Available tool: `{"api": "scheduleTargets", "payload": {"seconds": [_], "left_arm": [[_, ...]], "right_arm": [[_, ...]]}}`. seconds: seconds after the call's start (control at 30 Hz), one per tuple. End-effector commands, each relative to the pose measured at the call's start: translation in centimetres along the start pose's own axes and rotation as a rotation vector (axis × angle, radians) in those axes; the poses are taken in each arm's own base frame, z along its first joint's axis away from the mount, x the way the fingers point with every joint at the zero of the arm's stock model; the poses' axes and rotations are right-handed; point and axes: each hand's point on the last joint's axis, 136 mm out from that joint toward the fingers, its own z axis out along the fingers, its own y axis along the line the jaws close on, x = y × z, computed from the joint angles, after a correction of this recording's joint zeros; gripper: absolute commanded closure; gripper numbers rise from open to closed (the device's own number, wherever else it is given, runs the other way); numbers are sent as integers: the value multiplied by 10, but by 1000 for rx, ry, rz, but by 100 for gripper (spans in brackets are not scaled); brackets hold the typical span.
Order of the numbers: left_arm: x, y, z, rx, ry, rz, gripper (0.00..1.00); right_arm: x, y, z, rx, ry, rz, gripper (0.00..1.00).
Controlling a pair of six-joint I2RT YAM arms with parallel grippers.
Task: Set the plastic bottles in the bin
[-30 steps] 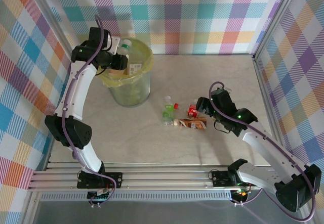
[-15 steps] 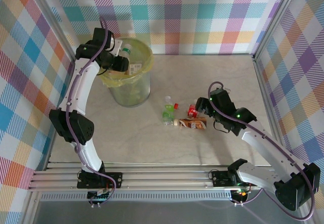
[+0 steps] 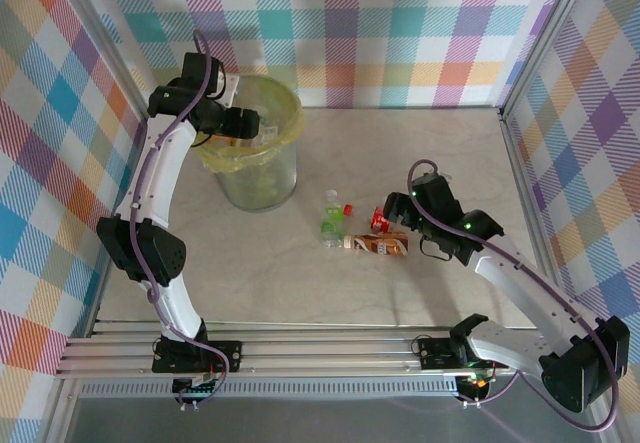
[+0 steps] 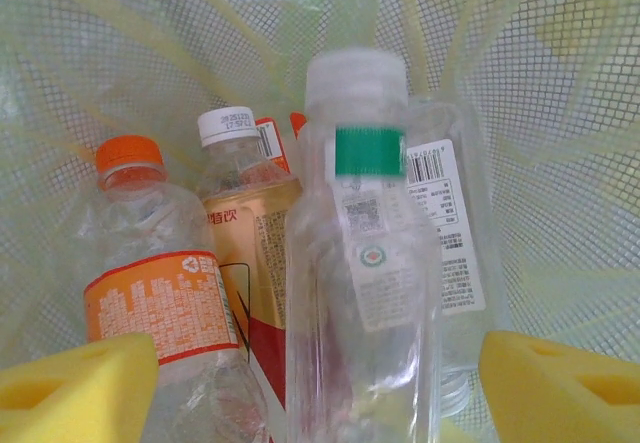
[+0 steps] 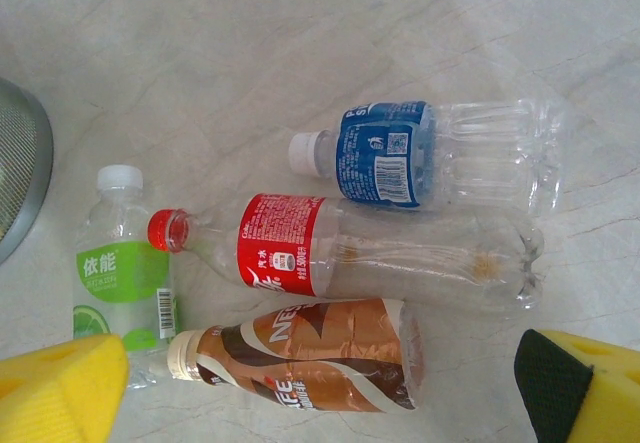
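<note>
My left gripper (image 3: pixel 250 123) hangs over the bin (image 3: pixel 290 115), a round bucket lined with a yellow-green bag. In the left wrist view the gripper (image 4: pixel 320 388) is open, its yellow pads (image 4: pixel 75 383) wide apart. A clear bottle with a green band (image 4: pixel 360 253) stands loose between them, touching neither. Beside it are an orange-capped bottle (image 4: pixel 150 293), a gold-labelled one (image 4: pixel 245 228) and another clear one (image 4: pixel 455 223). My right gripper (image 5: pixel 320 393) is open above the table bottles: blue-labelled (image 5: pixel 430 155), red-labelled (image 5: pixel 340 253), brown (image 5: pixel 310 363) and green-labelled (image 5: pixel 120 273).
The bottles on the table lie in a tight cluster at mid-table (image 3: pixel 360 233), right of the bin. The bin's mesh wall (image 5: pixel 18 163) shows at the left edge of the right wrist view. Checked walls enclose the table on three sides.
The green-capped clear bottle held at the bin's rim has left my left gripper and now sits inside the bin. The left gripper shifted slightly over the bin. The right arm barely moved.
</note>
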Motion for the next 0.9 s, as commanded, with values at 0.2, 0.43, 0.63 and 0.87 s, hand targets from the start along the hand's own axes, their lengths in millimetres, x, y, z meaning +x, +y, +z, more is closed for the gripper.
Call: {"api": "scheduleTargets", "payload": {"seconds": [0.2, 0.43, 0.63, 0.87], "left_arm": [[-29, -9, -45, 49, -171, -115, 16], [-32, -38, -90, 138, -307, -198, 16], [-22, -73, -126, 178, -424, -207, 15], [0, -127, -139, 238, -463, -162, 10]], "right_arm": [[-10, 8, -4, -23, -14, -9, 0], [-10, 8, -2, -20, -13, -8, 0], [-8, 7, 0, -13, -7, -11, 0], [-7, 4, 0, 1, -7, -8, 0]]}}
